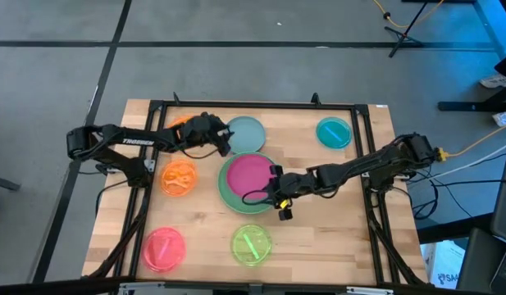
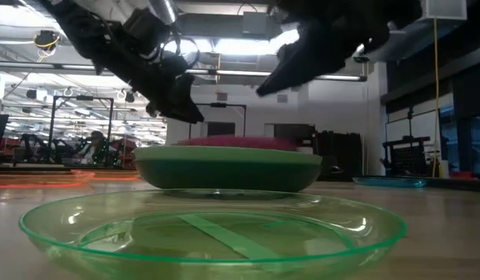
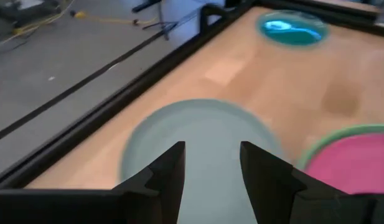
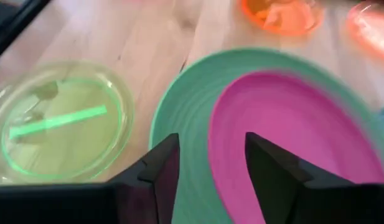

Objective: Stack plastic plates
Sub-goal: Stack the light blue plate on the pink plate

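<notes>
Magenta plate [image 4: 291, 143] lies beneath open right tool [image 4: 207, 168].

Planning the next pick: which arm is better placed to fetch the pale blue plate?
Left, probably. The left tool hangs open right at the pale blue plate, which fills its wrist view. The right tool, also open, sits over the magenta plate on the green plate.

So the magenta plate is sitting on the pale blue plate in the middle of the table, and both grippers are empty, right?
Not quite. The magenta plate sits on the green plate, as the high view shows. The pale blue plate lies apart, under the left gripper. Both it and the right gripper are open and empty.
</notes>
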